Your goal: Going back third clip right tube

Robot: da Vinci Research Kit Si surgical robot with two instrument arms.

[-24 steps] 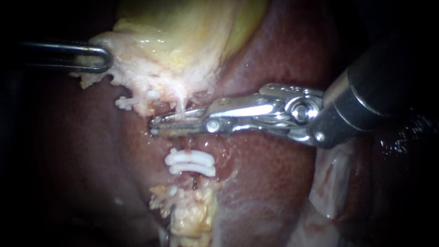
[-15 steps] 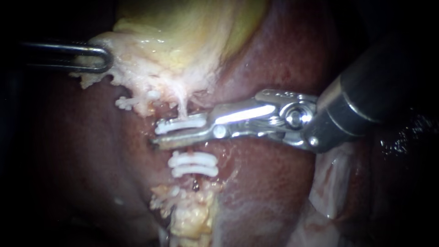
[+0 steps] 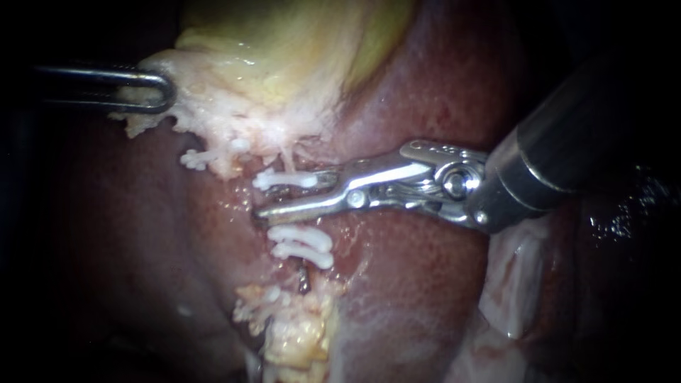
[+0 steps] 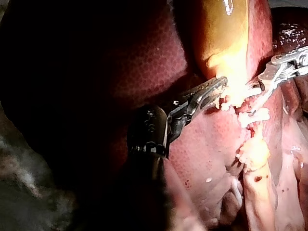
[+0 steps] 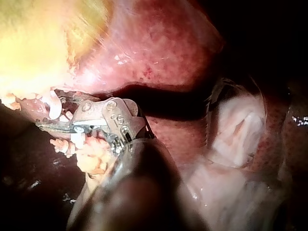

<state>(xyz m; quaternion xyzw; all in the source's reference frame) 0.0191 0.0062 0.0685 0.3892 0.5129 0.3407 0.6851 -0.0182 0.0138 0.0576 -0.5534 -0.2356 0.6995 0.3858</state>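
- No writing, label, brand, number or sign can be read in the endoscope view or in either wrist view.
- The right instrument (image 3: 289, 193) carries faint marks on the bright metal just behind its jaws; they are too small to make out as letters or numbers.

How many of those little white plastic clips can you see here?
3. One white plastic clip lies beside the right instrument's tip; two more sit stacked just below it. White bits farther left may be others.
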